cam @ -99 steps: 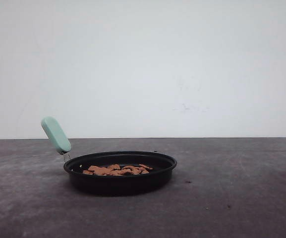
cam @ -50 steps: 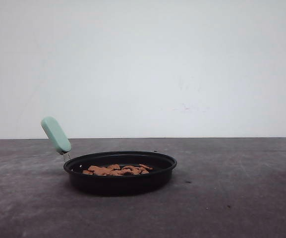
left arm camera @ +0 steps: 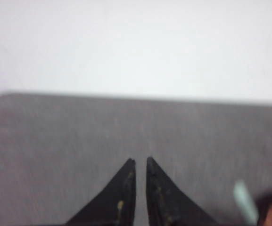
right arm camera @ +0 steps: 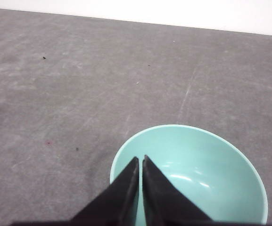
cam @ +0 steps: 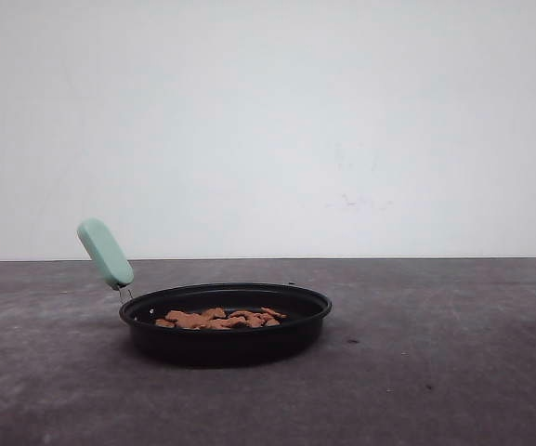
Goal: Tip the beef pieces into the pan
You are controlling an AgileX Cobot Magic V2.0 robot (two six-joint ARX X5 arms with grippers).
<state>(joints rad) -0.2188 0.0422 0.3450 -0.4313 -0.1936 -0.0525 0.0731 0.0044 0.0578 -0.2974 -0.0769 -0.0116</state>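
The beef pieces [cam: 217, 319] lie in a loose reddish-brown heap on the floor of the pan [cam: 226, 336], which sits on the grey table [cam: 435, 372], left of centre. Its mint-green handle [cam: 105, 253] angles up and away to the left. My left gripper [left arm camera: 141, 165] hangs over bare table, fingers nearly pressed together, holding nothing. My right gripper [right arm camera: 141, 161] has its fingers together too, above the teal bowl [right arm camera: 206, 169].
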